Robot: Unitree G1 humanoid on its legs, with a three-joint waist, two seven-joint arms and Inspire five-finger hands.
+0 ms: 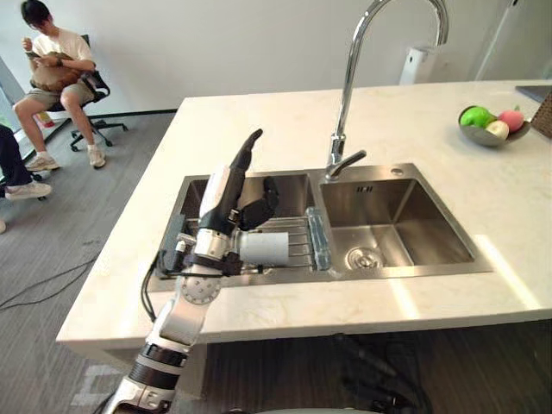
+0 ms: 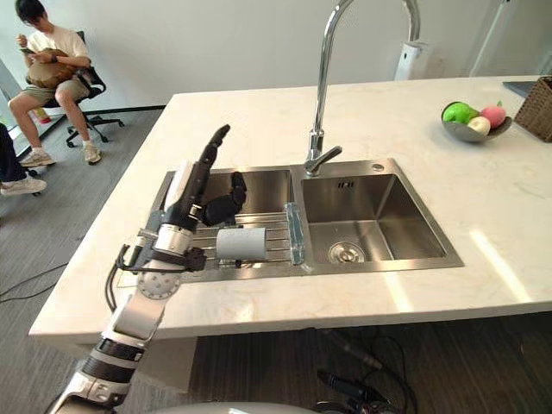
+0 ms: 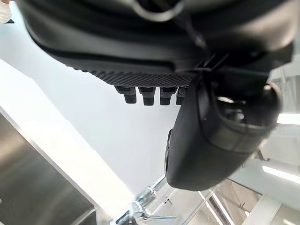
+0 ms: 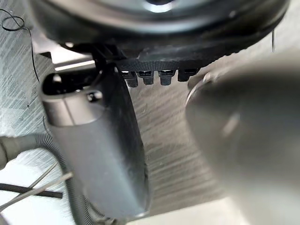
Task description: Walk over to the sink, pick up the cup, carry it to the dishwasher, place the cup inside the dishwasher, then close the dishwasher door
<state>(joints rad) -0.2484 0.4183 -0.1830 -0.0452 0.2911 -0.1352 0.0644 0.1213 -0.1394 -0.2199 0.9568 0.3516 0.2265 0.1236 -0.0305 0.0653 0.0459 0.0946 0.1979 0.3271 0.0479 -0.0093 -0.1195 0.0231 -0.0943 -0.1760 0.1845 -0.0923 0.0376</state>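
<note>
I am at the sink (image 1: 414,271), on the pick-up step: the cup (image 1: 263,247) is not yet in my grasp. It lies on its side on the wire rack (image 1: 299,231) over the left basin, lower left of centre in the eye views, with its open end seeming to face my wrist. My left hand (image 1: 231,197) hovers just above and behind it, left of centre. The fingers stretch up and the thumb is bent out toward the tap (image 1: 348,82) side. The hand is open and holds nothing, and the fingertips do not touch the cup. My right hand (image 4: 101,154) hangs over the floor in its wrist view; it is open.

Next, I judge, I need to lower the left hand and turn the palm over the cup's side. Then I can wrap fingers and thumb round its body and lift it straight up off the rack. A smooth round cup on wire bars may roll away if nudged first.
</note>
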